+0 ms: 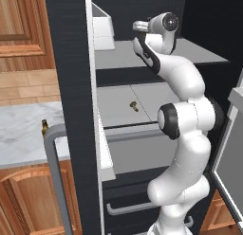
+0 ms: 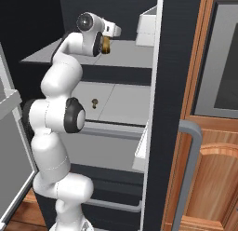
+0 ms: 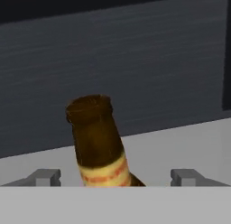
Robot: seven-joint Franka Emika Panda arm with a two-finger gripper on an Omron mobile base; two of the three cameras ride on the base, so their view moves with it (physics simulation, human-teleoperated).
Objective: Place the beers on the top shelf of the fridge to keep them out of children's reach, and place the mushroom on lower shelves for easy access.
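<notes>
One beer (image 3: 97,142), an amber bottle with a yellowish label, leans a little between my fingertips (image 3: 45,177) without touching either; my gripper (image 3: 116,177) is open. From the right base view the same beer (image 2: 106,44) shows at my hand over the top shelf (image 2: 125,55) of the fridge (image 1: 71,87). The second beer (image 1: 44,127) stands on the marble counter, left of the fridge door. On the lower shelf (image 1: 118,103) lies the small tan mushroom (image 1: 134,105), also visible as the mushroom (image 2: 95,102) from the right.
A white bin (image 1: 102,28) sits on the inside of the open fridge door, close to my hand. The open door's grey tubular handle (image 1: 54,172) stands in front of the marble counter (image 1: 23,134). Wooden cabinets flank the fridge.
</notes>
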